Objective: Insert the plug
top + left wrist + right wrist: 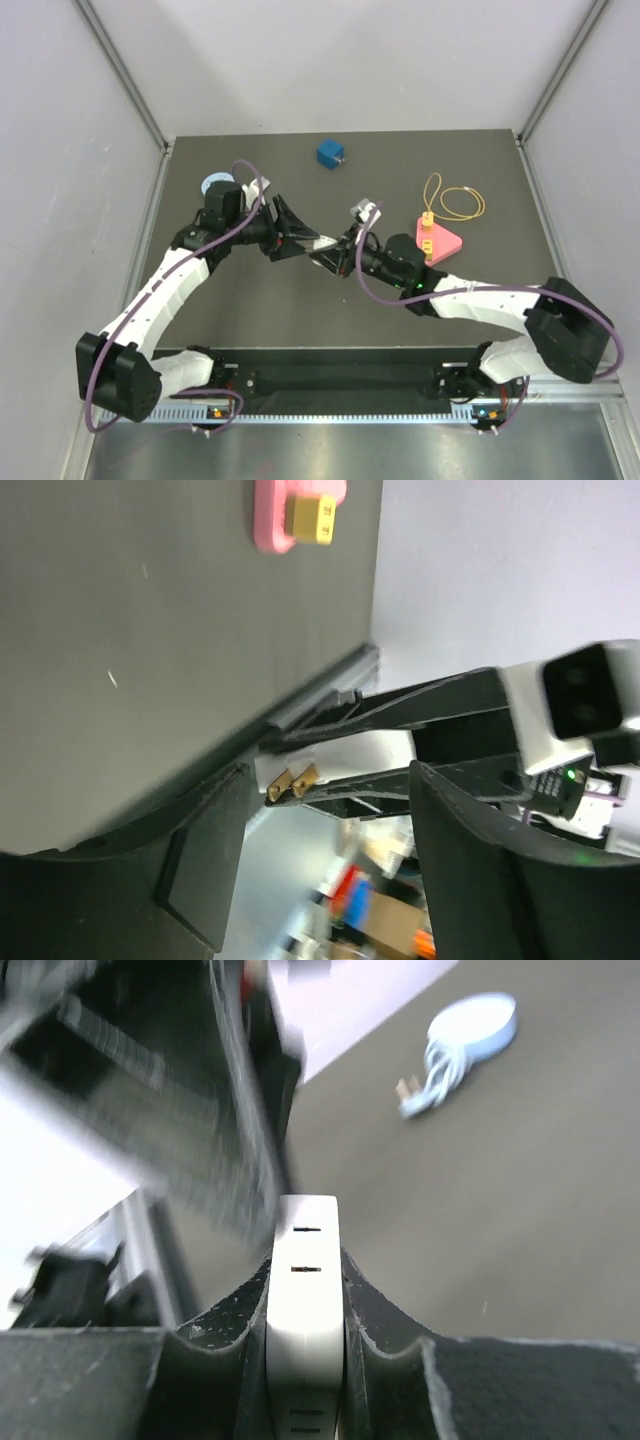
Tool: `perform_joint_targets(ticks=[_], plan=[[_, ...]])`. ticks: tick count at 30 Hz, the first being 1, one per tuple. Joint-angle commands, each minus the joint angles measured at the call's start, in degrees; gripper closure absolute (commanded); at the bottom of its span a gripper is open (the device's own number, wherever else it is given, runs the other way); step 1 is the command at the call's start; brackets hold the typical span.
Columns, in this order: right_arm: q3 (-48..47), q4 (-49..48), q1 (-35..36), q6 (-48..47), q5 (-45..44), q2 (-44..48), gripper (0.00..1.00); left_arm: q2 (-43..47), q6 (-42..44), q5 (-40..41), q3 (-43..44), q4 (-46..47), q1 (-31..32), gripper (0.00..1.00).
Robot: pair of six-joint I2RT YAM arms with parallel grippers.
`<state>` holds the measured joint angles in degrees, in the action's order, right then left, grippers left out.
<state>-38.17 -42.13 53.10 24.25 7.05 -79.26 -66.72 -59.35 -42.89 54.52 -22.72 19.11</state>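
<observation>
At ten o'clock on the desk (280,315) a coiled pale-blue cable (215,184) lies right beside the left arm. It looks parked there, not part of this step.

Nearer the centre, the left tool (298,230) hangs above the surface with its fingers (200,870) spread wide and nothing gripped between the pads. It faces three o'clock, toward the other arm, and that reads as a stance for receiving.

Just past it, mid-desk and lifted off the surface, is the white plug (345,760). The right tool (305,1265) is clamped on its flat sides, so the body sits squarely between the pads. The grip is taken well back on the body, leaving the two brass prongs (292,782) bare and pointing at nine o'clock, into the left tool's gap. Whether the prongs touch a left finger cannot be told.

At twelve o'clock a blue cube (330,153) sits alone. At two to three o'clock lies a pink block (440,243) carrying a yellow connector (310,518), with a loop of yellow wire (455,200) behind it.

No socket matching these prongs is plainly visible, so a handover or re-grip seems likelier than insertion.
</observation>
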Motion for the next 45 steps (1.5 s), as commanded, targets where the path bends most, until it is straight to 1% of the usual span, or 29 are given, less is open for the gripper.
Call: perform_joint_targets(ticks=[1,4,5,8,14,17,21,22,25,32,35,45], plan=[[4.5,2.8,-2.6,4.1,7.8,5.2,1.00,-1.5,16.8,-1.2,5.9,1.5,-2.1,0.34],[5.7,3.3,-3.6,4.1,10.3,6.8,1.00,-1.7,20.1,-4.6,7.0,2.2,-2.1,0.34],[5.8,3.6,-4.1,4.1,12.0,7.2,1.00,-1.6,21.7,-7.0,7.6,2.3,-2.1,0.33],[6.7,4.0,-4.8,4.8,14.5,8.4,1.00,-1.7,25.0,-11.1,8.2,2.5,-2.2,0.35],[9.6,1.9,-7.5,8.6,22.0,12.8,1.00,-1.9,34.6,-15.5,10.3,-4.2,-1.9,0.40],[10.9,0.0,-7.7,10.5,23.8,14.8,1.00,-1.4,37.7,-16.8,10.1,-5.8,-0.8,0.40],[11.0,-1.6,-7.8,12.7,26.7,16.2,1.00,-1.2,38.7,-15.4,9.5,-5.6,2.8,0.41],[11.0,-1.9,-7.8,13.0,26.9,16.5,1.00,-1.5,38.7,-14.9,9.5,-5.5,4.7,0.43],[10.6,-2.9,-7.9,14.2,27.8,17.7,1.00,-2.3,39.2,-14.0,9.2,-5.1,7.5,0.48],[10.6,-2.0,-8.2,14.5,28.2,19.8,1.00,-2.4,39.6,-15.4,7.8,-4.1,8.9,0.50],[10.9,-2.2,-8.2,14.6,28.2,20.0,1.00,-2.6,39.7,-18.0,7.4,-3.4,9.6,0.51],[10.7,-3.1,-8.2,15.7,28.2,19.8,1.00,-2.4,40.9,-19.5,6.5,-2.6,11.6,0.49]])
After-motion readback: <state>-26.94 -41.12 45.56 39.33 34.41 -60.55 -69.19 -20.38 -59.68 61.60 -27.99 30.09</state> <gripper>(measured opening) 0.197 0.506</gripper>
